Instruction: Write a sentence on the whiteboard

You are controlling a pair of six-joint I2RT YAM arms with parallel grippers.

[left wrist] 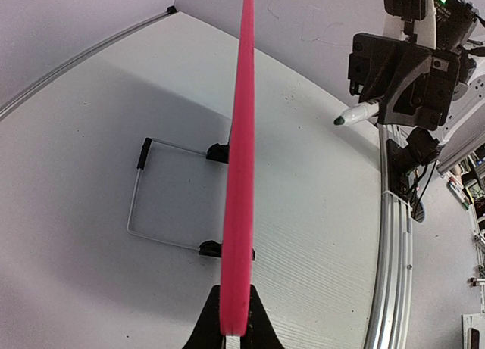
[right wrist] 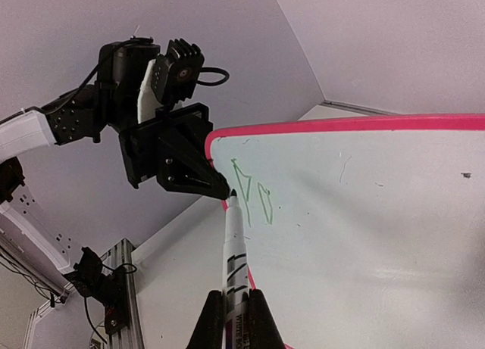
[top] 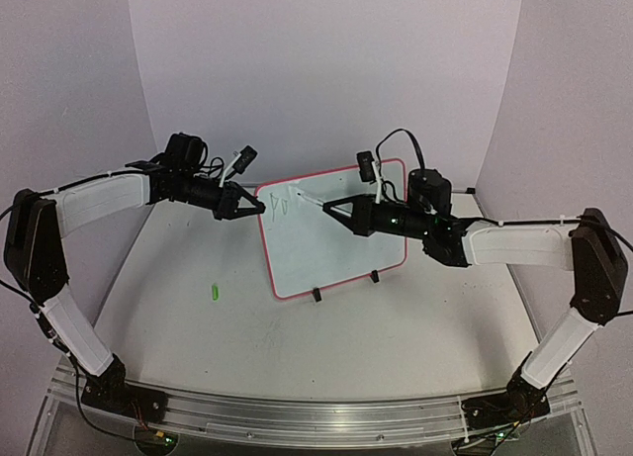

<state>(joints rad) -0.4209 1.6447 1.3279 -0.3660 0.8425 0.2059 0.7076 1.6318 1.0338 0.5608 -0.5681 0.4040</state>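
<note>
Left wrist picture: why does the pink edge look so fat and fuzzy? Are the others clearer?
Left wrist view: the whiteboard rim sits very near the lens, so it blurs; the rail bends from lens distortion. Right wrist view: marker and green writing look sharp. Top view: soft, even light, grainy.

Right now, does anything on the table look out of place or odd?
One thing: a small green piece lies loose on the table, left of the whiteboard. It may be the cap of the marker; too small to tell.

The whiteboard (top: 336, 253) is smooth with a plastic rim, the marker (right wrist: 235, 243) glossy plastic, the table (top: 198, 347) matt.
</note>
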